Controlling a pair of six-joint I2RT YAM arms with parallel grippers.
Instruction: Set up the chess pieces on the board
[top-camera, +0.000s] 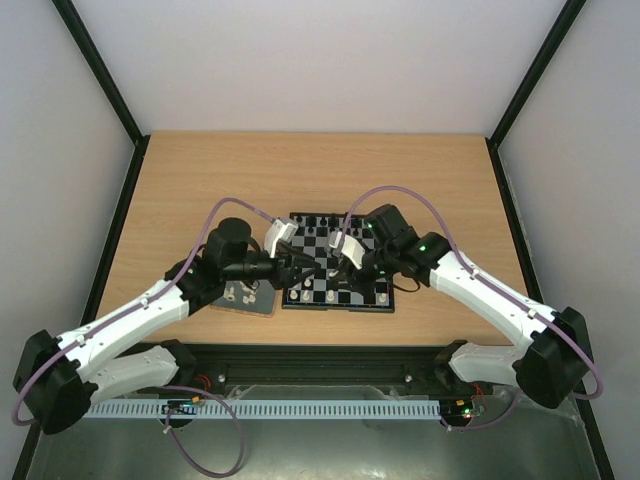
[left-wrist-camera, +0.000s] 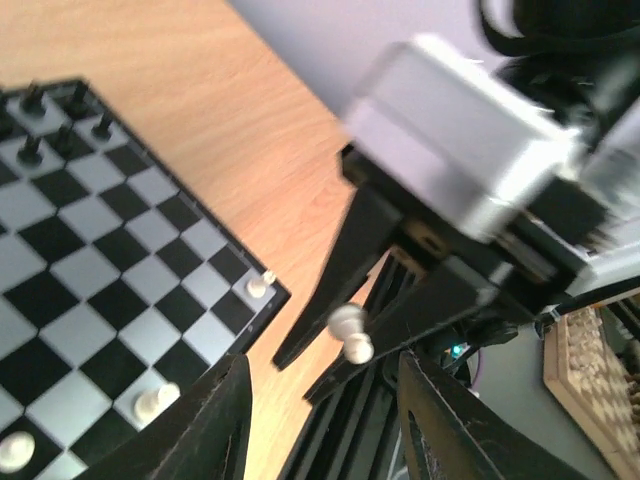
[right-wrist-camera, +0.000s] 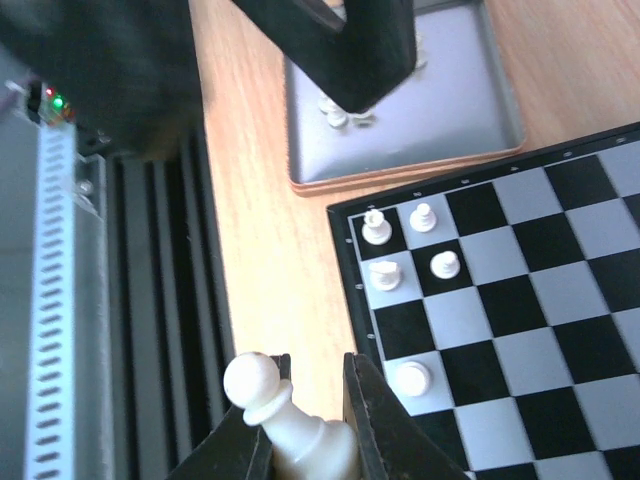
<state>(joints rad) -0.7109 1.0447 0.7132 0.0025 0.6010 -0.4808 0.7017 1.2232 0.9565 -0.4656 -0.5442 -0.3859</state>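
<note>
Grips one white pawn (right-wrist-camera: 255, 385) in right pincer (right-wrist-camera: 315, 400), above the part of the board (right-wrist-camera: 540, 300) toward near edge of the counter (top-camera: 300, 170). Holds left pincer (left-wrist-camera: 320, 420) apart, empty. Finds board centred by that edge, white pieces (right-wrist-camera: 378, 228) on it.

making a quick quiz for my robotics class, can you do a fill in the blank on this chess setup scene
1. The right gripper is shut on a small ____ chess piece.
2. The left gripper has its jaws ____, with nothing between them.
3. More white pieces lie in the grey ____ beside the board.
Missing words: white; open; tray.
</note>
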